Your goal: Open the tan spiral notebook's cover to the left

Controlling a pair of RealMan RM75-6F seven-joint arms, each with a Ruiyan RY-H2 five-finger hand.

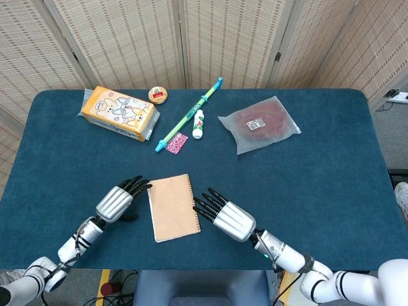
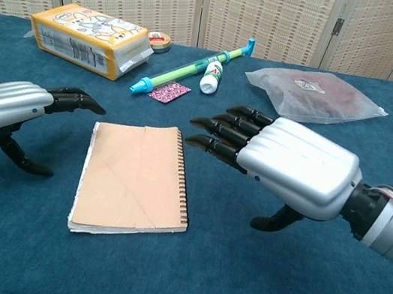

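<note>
Flanking a closed tan spiral notebook (image 1: 173, 208), two robot hands are seen from the head view, low over the near middle of a blue worktop (image 1: 331, 166). The left hand (image 1: 118, 202) is held just beside the notebook's left edge, fingers spread and empty; the right hand (image 1: 228, 217) is held just beside the spiral binding on the right, fingers extended, apart and empty. Whether either fingertip touches the notebook cannot be told. An orange box (image 1: 121, 113), a small round tin (image 1: 158, 95), a green and blue stick (image 1: 189, 113), a white bottle (image 1: 198, 123), a pink packet (image 1: 176, 143) and a sealed bag (image 1: 258, 123) lie well apart at the far side.

From the chest view, the notebook (image 2: 134, 179) is shown flat and shut, its coil along the right edge and its loose page edges to the left. The right hand (image 2: 284, 166) hovers above the coil, the left hand (image 2: 12, 111) beside the open edge. A slip is judged likely if the thin cover is caught together with pages beneath, or if the whole notebook is pushed across the cloth rather than opened, since nothing pins it down. With the coil on the right, the cover may resist a leftward swing.
</note>
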